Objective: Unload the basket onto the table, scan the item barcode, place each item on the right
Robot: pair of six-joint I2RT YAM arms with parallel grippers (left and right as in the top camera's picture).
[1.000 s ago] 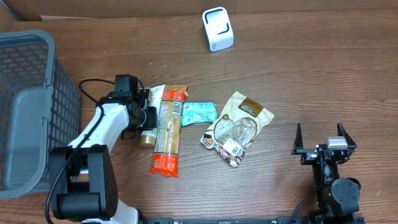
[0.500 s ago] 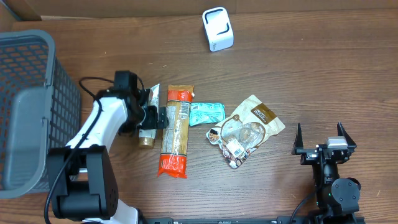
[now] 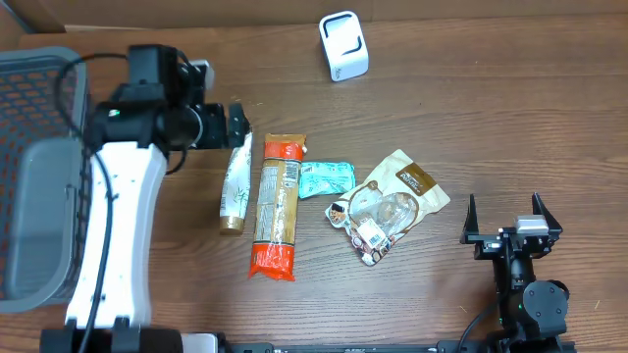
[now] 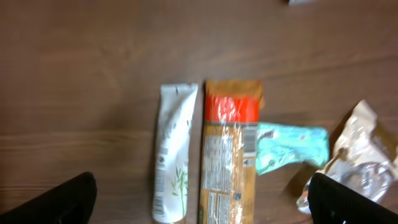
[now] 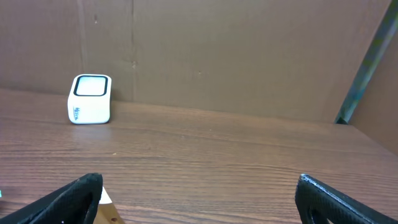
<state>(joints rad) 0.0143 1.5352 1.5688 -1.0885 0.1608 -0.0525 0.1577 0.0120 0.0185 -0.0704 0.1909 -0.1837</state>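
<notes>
**Left hand spread above the tube and long packet, nothing held**

The left hand (image 3: 238,126) hangs over the counter (image 3: 491,108) with its fingers (image 4: 68,199) wide apart and empty. The right hand (image 3: 505,214) is parked well off to the side, also spread and holding nothing.

Which item is meant to be scanned is not settled. The two closest to the left hand are the white tube (image 4: 173,152) and the long packet (image 4: 230,155). They lie side by side under it, between its fingertips, the tube toward the left finger. A teal sachet (image 4: 292,146) touches the packet's far side, and a clear bag (image 3: 388,203) lies beyond that.

The tube looks light and smooth, probably a little slippery, and soft in the middle. Its flat crimped end lies toward the hand and would likely be the firmer place to pinch, across its width. The packet is likely crinkly film over stiff, brittle contents. It should be taken across its narrow width near mid-length so it does not sag or swing.

The scanner (image 3: 343,45) stands well beyond the packet from the left hand.
</notes>
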